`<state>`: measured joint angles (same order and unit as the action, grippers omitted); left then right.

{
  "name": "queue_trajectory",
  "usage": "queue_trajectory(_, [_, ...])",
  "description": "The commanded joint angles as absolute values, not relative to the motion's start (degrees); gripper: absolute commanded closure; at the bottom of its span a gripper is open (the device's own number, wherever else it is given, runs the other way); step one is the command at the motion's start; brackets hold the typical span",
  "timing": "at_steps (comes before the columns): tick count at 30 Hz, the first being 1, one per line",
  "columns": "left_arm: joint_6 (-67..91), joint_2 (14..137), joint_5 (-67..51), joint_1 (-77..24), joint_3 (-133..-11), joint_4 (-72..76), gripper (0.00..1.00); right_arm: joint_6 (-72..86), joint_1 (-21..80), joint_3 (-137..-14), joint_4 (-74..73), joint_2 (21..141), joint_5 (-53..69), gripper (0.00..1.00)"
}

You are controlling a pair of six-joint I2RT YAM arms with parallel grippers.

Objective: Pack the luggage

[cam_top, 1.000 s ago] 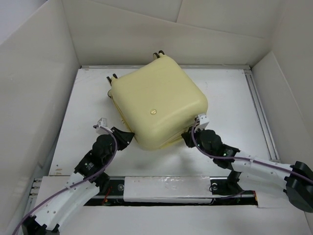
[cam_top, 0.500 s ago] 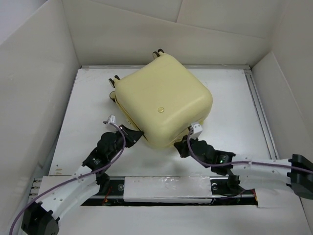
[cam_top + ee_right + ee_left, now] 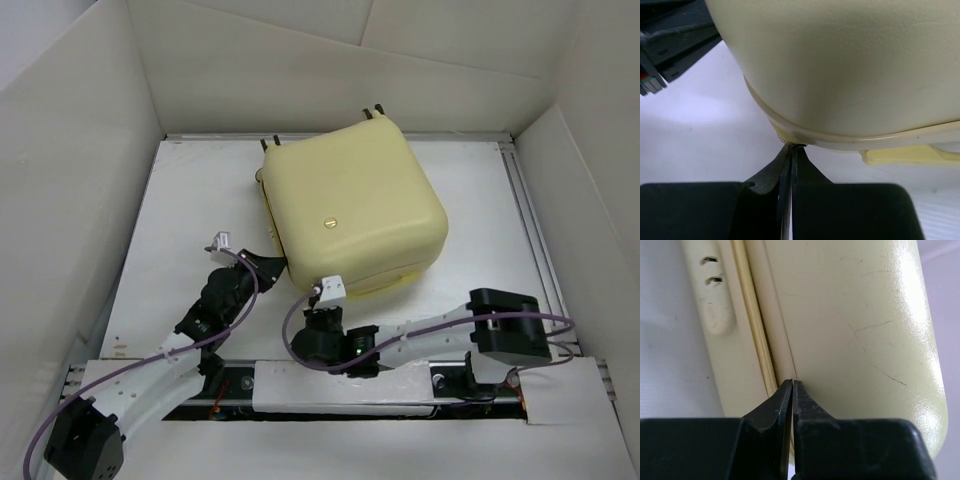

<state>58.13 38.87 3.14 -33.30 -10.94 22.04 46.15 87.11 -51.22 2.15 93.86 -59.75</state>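
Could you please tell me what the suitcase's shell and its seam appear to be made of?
Luggage shell: probably hard moulded plastic, pale yellow, semi-gloss, given soft highlights and fine scratches. Seam: seemingly a zipper, fine teeth on cream tape.

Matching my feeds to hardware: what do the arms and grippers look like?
The left arm and right arm match: white link shells, black joints, a purple cable looping to a white plug at each wrist. The left gripper and right gripper have black fingers tapering to points. A green light glows near the right wrist.
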Motion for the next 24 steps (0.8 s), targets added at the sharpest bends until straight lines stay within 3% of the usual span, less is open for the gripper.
queue_trajectory(1, [59.8,38.9,-9.4,-36.0,-10.3,21.3,1.00,55.0,93.2,-57.5,10.4,99.5,-55.1,1.00])
queue_trajectory(4, [60.4,37.6,-10.5,-36.6,-10.3,21.3,1.00,59.5,91.9,-58.0,10.4,99.5,-59.9,1.00])
queue_trajectory(9, [59.6,35.7,-9.7,-36.7,-11.1,18.1,1.00,57.0,91.1,-54.5,10.9,93.0,-58.2,1.00])
queue_trajectory(11, [58.2,34.2,-6.3,-36.7,-14.0,12.2,0.93,57.5,91.7,-49.3,10.9,89.7,-55.4,1.00])
queue_trajectory(12, [57.5,32.5,-5.1,-36.7,-15.1,10.3,0.76,58.1,92.4,-47.3,10.9,85.9,-55.4,1.00])
queue_trajectory(15, [54.7,30.5,0.3,-36.7,-20.7,3.0,0.40,60.9,94.3,-40.5,8.6,80.3,-51.0,1.00])
queue_trajectory(16, [54.1,30.5,1.6,-36.7,-22.4,1.3,0.23,62.3,95.0,-39.2,7.4,77.0,-50.4,1.00])
queue_trajectory(19, [51.6,33.2,4.6,-35.4,-28.6,-1.8,0.09,65.7,98.0,-35.8,0.0,70.7,-48.0,1.00])
queue_trajectory(20, [51.1,34.5,4.6,-34.6,-31.3,-1.8,0.00,65.7,98.0,-35.0,-1.2,69.1,-46.2,0.93])
queue_trajectory(21, [50.3,36.0,4.6,-33.6,-32.7,-1.8,0.00,65.7,98.0,-34.5,-2.6,67.6,-42.9,0.80])
queue_trajectory(22, [49.8,39.9,3.4,-31.1,-33.9,-1.8,0.00,65.7,98.0,-34.5,-7.9,64.8,-41.9,0.52])
queue_trajectory(24, [49.2,44.5,-0.6,-27.1,-38.0,0.0,0.00,70.1,99.4,-35.2,-15.1,62.2,-41.9,0.36])
